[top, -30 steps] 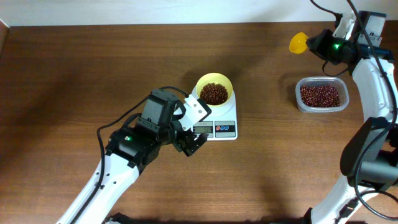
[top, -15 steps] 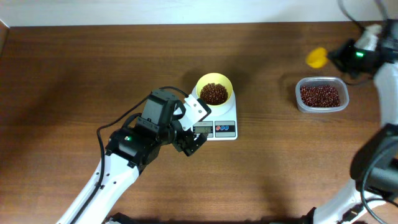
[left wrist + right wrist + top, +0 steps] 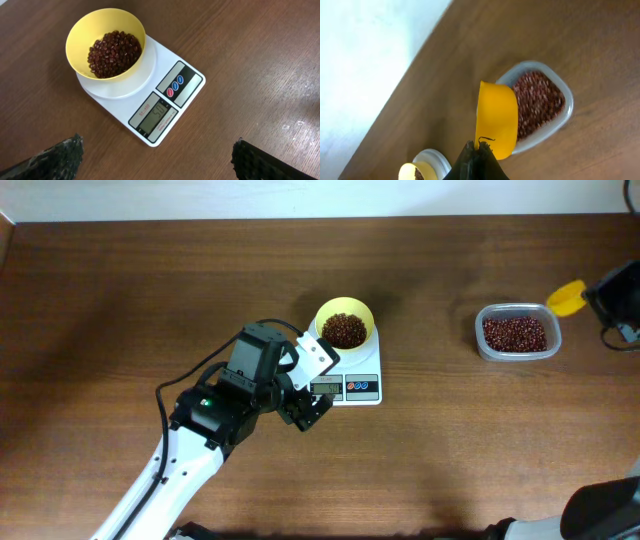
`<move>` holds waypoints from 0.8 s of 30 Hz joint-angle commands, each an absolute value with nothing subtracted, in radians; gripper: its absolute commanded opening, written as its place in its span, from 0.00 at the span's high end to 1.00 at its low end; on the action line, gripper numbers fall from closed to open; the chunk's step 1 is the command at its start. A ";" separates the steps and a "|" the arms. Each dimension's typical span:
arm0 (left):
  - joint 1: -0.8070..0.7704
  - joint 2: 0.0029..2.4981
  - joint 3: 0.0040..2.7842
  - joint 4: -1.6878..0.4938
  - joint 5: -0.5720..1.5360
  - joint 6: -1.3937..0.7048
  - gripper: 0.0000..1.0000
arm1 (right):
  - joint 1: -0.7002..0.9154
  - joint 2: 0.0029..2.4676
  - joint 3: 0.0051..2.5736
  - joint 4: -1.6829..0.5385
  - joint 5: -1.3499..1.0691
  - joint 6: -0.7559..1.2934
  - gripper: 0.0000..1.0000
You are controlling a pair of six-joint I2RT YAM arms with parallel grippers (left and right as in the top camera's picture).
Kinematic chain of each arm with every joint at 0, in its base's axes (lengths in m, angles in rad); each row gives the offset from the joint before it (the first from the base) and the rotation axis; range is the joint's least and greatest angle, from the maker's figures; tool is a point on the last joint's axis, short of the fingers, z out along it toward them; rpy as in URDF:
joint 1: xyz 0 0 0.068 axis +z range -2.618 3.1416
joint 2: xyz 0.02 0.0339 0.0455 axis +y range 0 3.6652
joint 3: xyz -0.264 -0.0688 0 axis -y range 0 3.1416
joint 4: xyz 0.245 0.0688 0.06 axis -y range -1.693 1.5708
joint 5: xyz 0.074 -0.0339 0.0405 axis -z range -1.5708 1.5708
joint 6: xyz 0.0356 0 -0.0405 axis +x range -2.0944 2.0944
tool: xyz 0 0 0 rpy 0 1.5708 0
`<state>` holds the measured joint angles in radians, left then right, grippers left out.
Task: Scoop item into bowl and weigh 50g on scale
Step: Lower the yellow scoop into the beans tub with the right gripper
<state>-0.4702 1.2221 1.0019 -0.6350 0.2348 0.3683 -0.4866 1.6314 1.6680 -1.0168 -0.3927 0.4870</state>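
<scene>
The pale yellow bowl point(image 3: 345, 326) holds reddish-brown beans point(image 3: 345, 330) and sits on the white scale point(image 3: 352, 375). In the left wrist view the bowl point(image 3: 105, 45) and scale point(image 3: 165, 107) show plainly; the display reads about 50. My left gripper point(image 3: 155, 160) is open and empty, just in front of the scale's display edge. My right gripper point(image 3: 479, 150) is shut on the yellow scoop point(image 3: 497, 120), held at the far right point(image 3: 566, 296) beside the clear container of beans point(image 3: 516, 332).
The clear plastic container point(image 3: 540, 102) stands right of the scale on the brown wooden table point(image 3: 120, 300). A pale wall runs along the table's far edge.
My right arm has swung to the right and toward the near side with the scoop, from above the container's far left to its right side. The left arm has not moved.
</scene>
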 commanded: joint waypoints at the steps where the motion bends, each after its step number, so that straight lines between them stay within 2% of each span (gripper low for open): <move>1: -0.473 1.213 0.999 -0.633 0.231 0.384 0.01 | -0.485 1.620 1.563 -0.965 -0.439 0.522 0.96; 4: -0.473 1.213 0.999 -0.633 0.231 0.384 0.01 | -0.484 1.563 1.365 -0.792 -0.467 0.585 0.96; 11: -0.473 1.213 0.999 -0.633 0.231 0.384 0.01 | -0.483 1.417 1.053 -0.545 -0.476 0.584 0.96; 13: -0.473 1.213 0.999 -0.633 0.231 0.384 0.01 | -0.483 1.414 0.967 -0.396 -0.541 0.586 0.96; 17: -0.473 1.213 0.999 -0.633 0.231 0.384 0.01 | -0.483 1.414 0.854 -0.224 -0.550 0.671 0.96; 24: -0.473 1.213 0.999 -0.633 0.231 0.384 0.01 | -0.483 1.414 0.793 -0.107 -0.545 0.690 0.96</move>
<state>-0.4702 1.2221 1.0019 -0.6346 0.2348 0.3683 -0.4847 1.4296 0.8062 -0.1314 -0.5369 0.6792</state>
